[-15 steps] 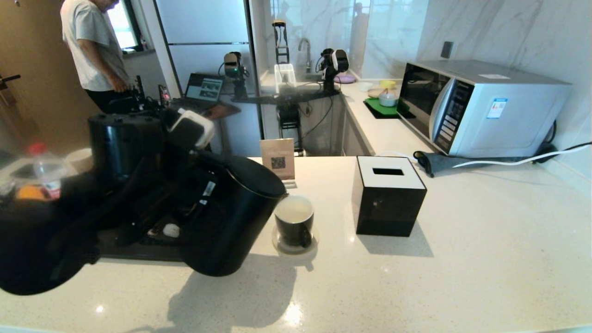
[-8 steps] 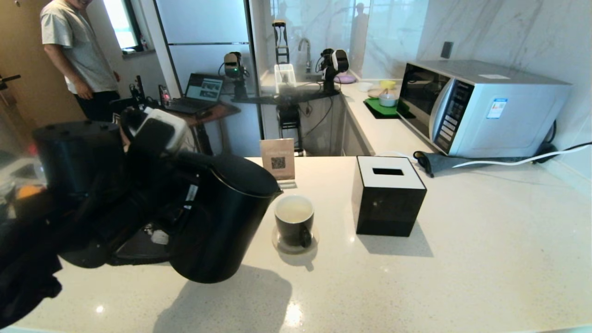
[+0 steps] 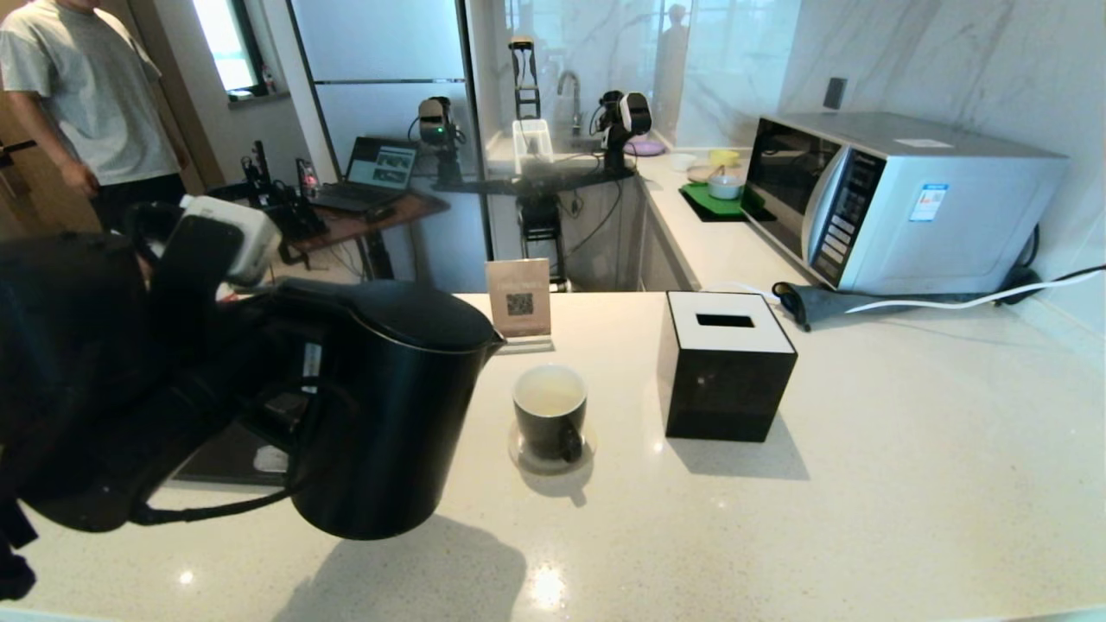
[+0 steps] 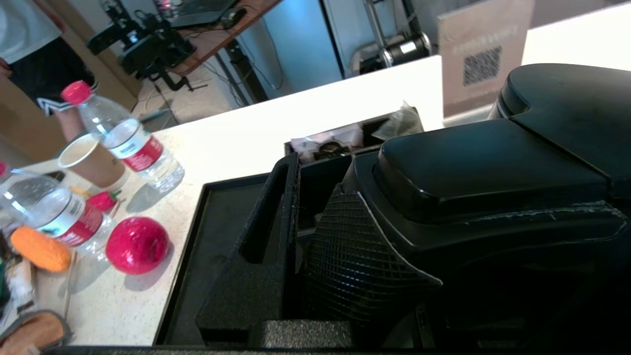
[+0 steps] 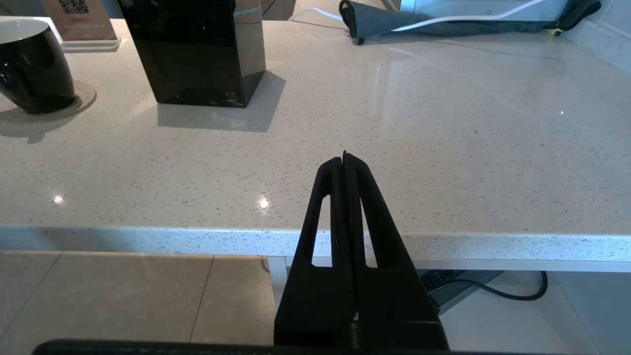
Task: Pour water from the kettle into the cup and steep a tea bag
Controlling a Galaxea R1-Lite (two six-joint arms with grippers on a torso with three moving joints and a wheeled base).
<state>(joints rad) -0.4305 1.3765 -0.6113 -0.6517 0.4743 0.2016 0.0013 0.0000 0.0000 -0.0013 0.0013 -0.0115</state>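
Note:
The matte black kettle (image 3: 389, 415) hangs above the counter, nearly upright, its spout a little left of and above the cup (image 3: 549, 410). My left gripper (image 4: 345, 246) is shut on the kettle's handle; in the head view my own arm hides the grip. The kettle's lid and handle (image 4: 493, 167) fill the right part of the left wrist view. The small black cup with its white inside stands on a saucer (image 3: 523, 458), also in the right wrist view (image 5: 29, 64). No water stream shows. My right gripper (image 5: 344, 157) is shut and empty at the counter's front edge.
A black tissue box (image 3: 726, 363) stands right of the cup, a QR sign (image 3: 518, 298) behind it, a microwave (image 3: 899, 199) at the back right. Under the kettle lies a black tray (image 4: 217, 236) with sachets (image 4: 335, 143). Bottles (image 4: 128, 143), a paper cup (image 4: 91, 160) and an apple (image 4: 137, 244) sit further left.
The kettle has swung back from its tilt over the cup to nearly upright and moved left, away from the cup. My left arm has drawn back with it.

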